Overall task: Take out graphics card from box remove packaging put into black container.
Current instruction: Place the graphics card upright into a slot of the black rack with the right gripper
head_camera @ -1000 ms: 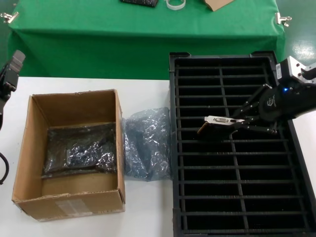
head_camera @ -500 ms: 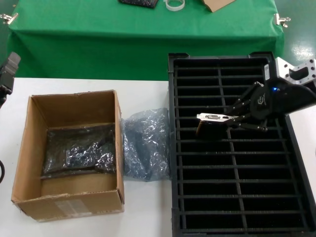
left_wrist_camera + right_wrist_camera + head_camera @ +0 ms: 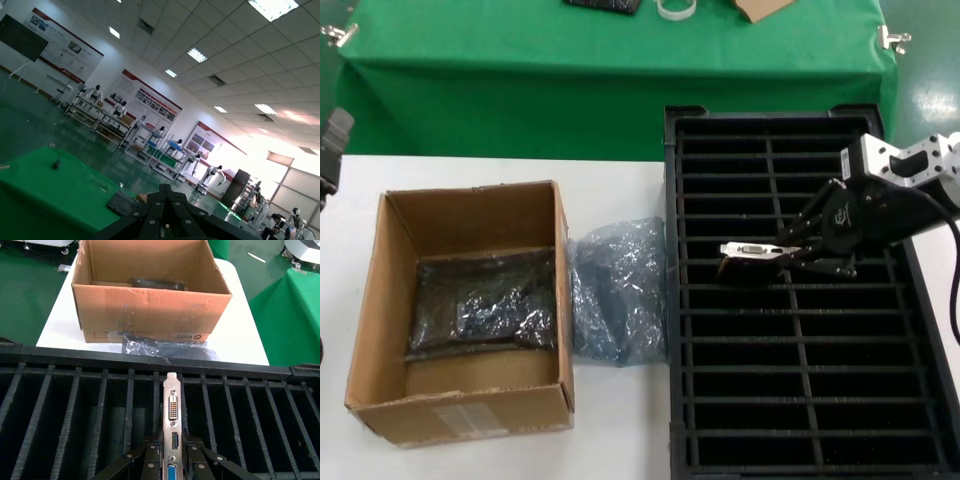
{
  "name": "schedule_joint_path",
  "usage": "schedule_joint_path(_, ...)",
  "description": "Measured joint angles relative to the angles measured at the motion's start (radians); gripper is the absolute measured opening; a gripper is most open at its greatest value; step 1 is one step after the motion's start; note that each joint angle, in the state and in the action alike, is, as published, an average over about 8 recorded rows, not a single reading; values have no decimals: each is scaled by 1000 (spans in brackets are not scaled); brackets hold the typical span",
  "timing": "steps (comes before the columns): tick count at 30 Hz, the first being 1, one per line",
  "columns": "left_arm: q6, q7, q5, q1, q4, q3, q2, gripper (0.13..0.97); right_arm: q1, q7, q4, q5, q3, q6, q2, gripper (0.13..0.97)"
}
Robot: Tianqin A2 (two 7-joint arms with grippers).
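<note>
My right gripper (image 3: 790, 256) is shut on the graphics card (image 3: 744, 262) and holds it over the left column of the black container (image 3: 672, 200), its silver bracket level and just above the slots. In the right wrist view the bracket (image 3: 172, 407) with its blue port stands between my fingers (image 3: 150, 460), lined up along a slot of the container (image 3: 150, 365). The empty grey-blue packaging (image 3: 615, 290) lies crumpled on the table between the box (image 3: 380, 330) and the container. My left gripper (image 3: 165, 192) is raised at the far left, shut and empty.
Inside the box lies another dark item wrapped in a shiny bag (image 3: 485, 300). A green-covered table (image 3: 610, 60) stands behind, with small things on it. The box (image 3: 150, 315) and packaging (image 3: 170, 347) also show in the right wrist view beyond the container's rim.
My right gripper has shifted the card slightly left and its wrist has moved left too; the card stays just above the slots. My left arm has drifted farther off at the left edge.
</note>
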Motion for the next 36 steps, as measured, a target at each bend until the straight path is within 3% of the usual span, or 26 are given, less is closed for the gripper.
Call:
schedule_joint_path(19,1,2,4,6,-3,-10,1,138,3,2,0,-9,-8,11,-9,210)
schedule_joint_path(28,-3,-7,9,4,5,-8,2,138,4,9,0,-13,-12,14,-12,292)
schedule_joint_path(36,-10,-20,14,2,15,-5,1,138,8,16,0,-18,-17,18,-17,439)
